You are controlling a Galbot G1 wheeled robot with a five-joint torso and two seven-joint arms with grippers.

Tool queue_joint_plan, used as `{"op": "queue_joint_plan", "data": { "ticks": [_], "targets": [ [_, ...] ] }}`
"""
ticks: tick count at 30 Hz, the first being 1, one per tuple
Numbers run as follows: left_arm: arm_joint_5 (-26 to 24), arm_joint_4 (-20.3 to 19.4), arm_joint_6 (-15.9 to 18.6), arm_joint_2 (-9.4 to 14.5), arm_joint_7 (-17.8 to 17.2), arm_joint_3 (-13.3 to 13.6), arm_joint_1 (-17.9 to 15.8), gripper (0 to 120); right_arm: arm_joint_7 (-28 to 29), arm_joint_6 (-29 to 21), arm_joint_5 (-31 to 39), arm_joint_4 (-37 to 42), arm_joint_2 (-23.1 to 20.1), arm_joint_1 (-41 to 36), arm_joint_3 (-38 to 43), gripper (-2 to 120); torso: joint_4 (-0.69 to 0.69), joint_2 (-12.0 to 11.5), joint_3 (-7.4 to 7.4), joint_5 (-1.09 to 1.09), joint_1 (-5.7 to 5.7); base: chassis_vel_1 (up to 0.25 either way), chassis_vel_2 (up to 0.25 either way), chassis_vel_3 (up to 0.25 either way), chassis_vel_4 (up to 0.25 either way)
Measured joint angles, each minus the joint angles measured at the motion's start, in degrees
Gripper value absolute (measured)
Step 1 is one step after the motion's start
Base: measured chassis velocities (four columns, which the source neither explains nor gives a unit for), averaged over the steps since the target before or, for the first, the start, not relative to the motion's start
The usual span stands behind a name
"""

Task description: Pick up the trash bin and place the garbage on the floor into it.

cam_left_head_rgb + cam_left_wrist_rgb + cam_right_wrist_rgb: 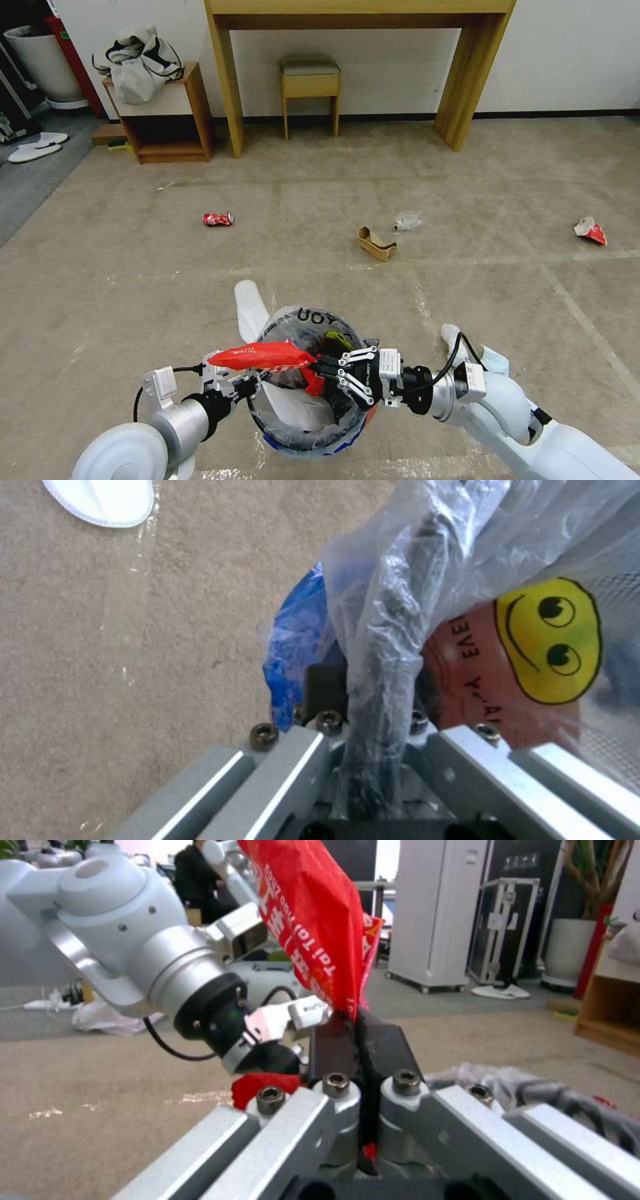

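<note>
Red foil wrapper (pixel 267 357): long and crinkled, pinched at one end between my right gripper's (pixel 325 368) closed fingers, stretched across the mouth of the bin; in the right wrist view (pixel 313 925) it stands up from the black pads.
Right gripper: closed on the wrapper, held over the bin's opening, arm coming in from the right.
Left gripper (pixel 373 715): clamped on the bin's rim through the bunched plastic liner, on the side of the bin toward my left arm.
Small round grey mesh trash bin (pixel 313 437): blue band, clear plastic bag liner with black lettering and a yellow smiley face (pixel 550 640); it sits low and central in the head view, gripped at the rim.
White flat oval slipper (pixel 248 308): on the beige carpet floor (pixel 133 267), just beyond the bin.
Red soda can (pixel 218 219): on its side on the carpet, well beyond the bin toward the left.
Brown cardboard scrap (pixel 376 243): mid-carpet, beyond the bin.
Clear plastic wad (pixel 407 221): just beside the cardboard, farther from me.
Blue face mask (pixel 495 361): on the carpet, partly hidden by my right arm.
Red and white wrapper scrap (pixel 591 231): near the carpet's right edge.
</note>
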Motion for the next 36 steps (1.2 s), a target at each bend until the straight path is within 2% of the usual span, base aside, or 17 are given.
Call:
{"op": "queue_joint_plan", "data": {
  "ticks": [7, 8, 9, 12, 15, 20, 22, 23, 24, 25, 29, 31, 36],
  "targets": [
    [0.5, 0.4, -0.2, -0.6, 0.0, 0.6, -0.2, 0, 0.1, 0.6, -0.8, -1.2, 0.7, -0.2, 0.7, 0, 0.0, 0.0, 0.0, 0.0, 0.0, 0.0, 0.0, 0.0, 0.0],
    [0.7, 0.4, -0.2, -0.7, 0.0, 0.6, -0.1, 0, 0.1, 0.8, -1.1, -1.4, 0.8, -0.4, 0.7, 7, 0.0, 0.0, 0.0, 0.0, 0.0, 0.0, 0.0, 0.0, 0.0],
    [0.7, 0.4, -0.2, -0.7, 0.0, 0.6, -0.1, 0, 0.1, 0.8, -1.1, -1.4, 0.8, -0.4, 0.7, 7, 0.0, 0.0, 0.0, 0.0, 0.0, 0.0, 0.0, 0.0, 0.0],
    [0.7, 0.4, -0.2, -0.6, 0.0, 0.5, 0.1, 0, 0.0, 0.9, -1.3, -1.1, 0.9, -0.9, 1.1, 23, 0.0, 0.0, 0.0, 0.0, 0.0, 0.0, 0.0, 0.0, 0.0],
    [0.7, 0.4, -0.3, -0.5, 0.0, 0.4, 0.1, 0, -0.1, 0.9, -1.3, -0.9, 0.8, -1.0, 1.1, 29, 0.0, 0.0, 0.0, 0.0, 0.0, 0.0, 0.0, 0.0, 0.0],
    [1.5, 0.9, -0.8, -1.2, 0.0, 0.7, 0.0, 0, -0.6, 0.7, -1.2, -0.2, 0.2, -1.6, 1.1, 51, 0.0, 0.0, 0.0, 0.0, 0.0, 0.0, 0.0, 0.0, 0.0],
    [1.6, 0.9, -0.8, -1.3, 0.0, 0.7, 0.0, 0, -0.8, 0.7, -1.2, -0.1, 0.1, -1.6, 1.1, 55, 0.0, 0.0, 0.0, 0.0, 0.0, 0.0, 0.0, 0.0, 0.0],
    [1.8, 1.1, -0.8, -1.5, 0.1, 0.8, 0.0, 0, -1.1, 0.7, -1.2, -0.1, 0.0, -1.6, 1.1, 63, 0.0, 0.0, 0.0, 0.0, 0.0, 0.0, 0.0, 0.0, 0.0],
    [1.8, 1.1, -0.8, -1.5, 0.1, 0.8, 0.0, 0, -1.1, 0.7, -1.2, -0.1, 0.0, -1.6, 1.1, 63, 0.0, 0.0, 0.0, 0.0, 0.0, 0.0, 0.0, 0.0, 0.0],
    [1.8, 1.2, -0.8, -1.5, 0.1, 0.9, -0.2, 0, -1.1, 0.5, -1.1, 0.0, -0.1, -1.6, 1.0, 70, 0.0, 0.0, 0.0, 0.0, 0.0, 0.0, 0.0, 0.0, 0.0],
    [1.9, 1.3, -0.8, -1.6, 0.1, 0.9, -0.4, 0, -1.2, 0.5, -1.0, 0.1, -0.1, -1.4, 1.0, 79, 0.0, 0.0, 0.0, 0.0, 0.0, 0.0, 0.0, 0.0, 0.0],
    [1.9, 1.7, -0.8, -1.6, 0.1, 0.8, -0.8, 0, -1.3, 0.4, -0.9, 0.1, -0.1, -1.4, 0.9, 92, 0.0, 0.0, 0.0, 0.0, 0.0, 0.0, 0.0, 0.0, 0.0],
    [1.9, 2.1, -0.9, -1.5, 0.2, 0.9, -1.1, 0, -1.7, 0.4, -0.9, 0.1, -0.3, -1.5, 0.9, 99, 0.0, 0.0, 0.0, 0.0, 0.0, 0.0, 0.0, 0.0, 0.0]
  ]
}}
